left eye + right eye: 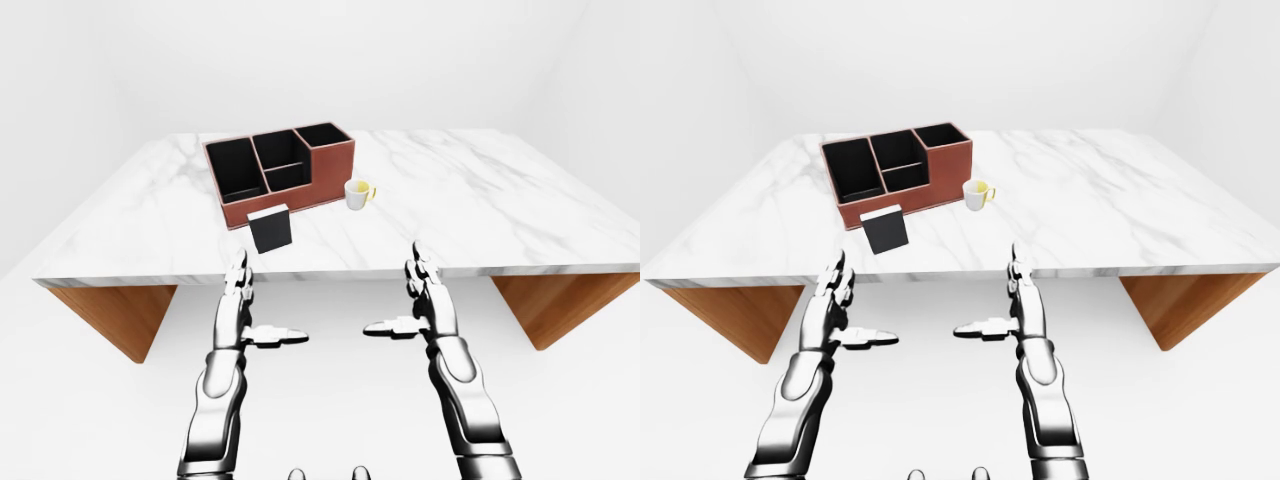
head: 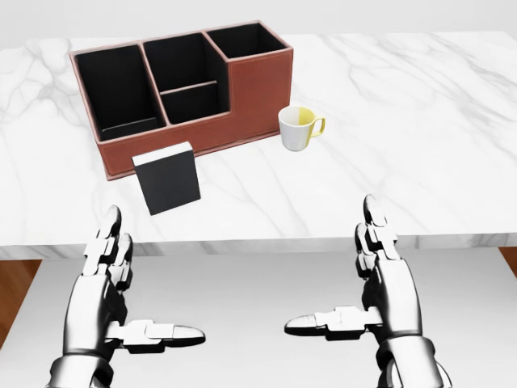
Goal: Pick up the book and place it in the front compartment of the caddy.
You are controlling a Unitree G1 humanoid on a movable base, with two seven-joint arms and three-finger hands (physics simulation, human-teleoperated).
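Observation:
A small black book (image 2: 168, 179) with a white top edge stands upright on the marble table (image 2: 420, 170), just below the caddy's lower wall. The reddish-brown caddy (image 2: 242, 89) has several black-lined compartments and lies at a slant. My left hand (image 2: 121, 303) is open below the table's near edge, under and left of the book. My right hand (image 2: 363, 295) is open too, level with the left one, below the table edge. Neither hand touches anything.
A white mug (image 2: 297, 128) with a yellow inside and handle stands right of the caddy. The table rests on wooden legs (image 1: 120, 315). White floor and walls surround it.

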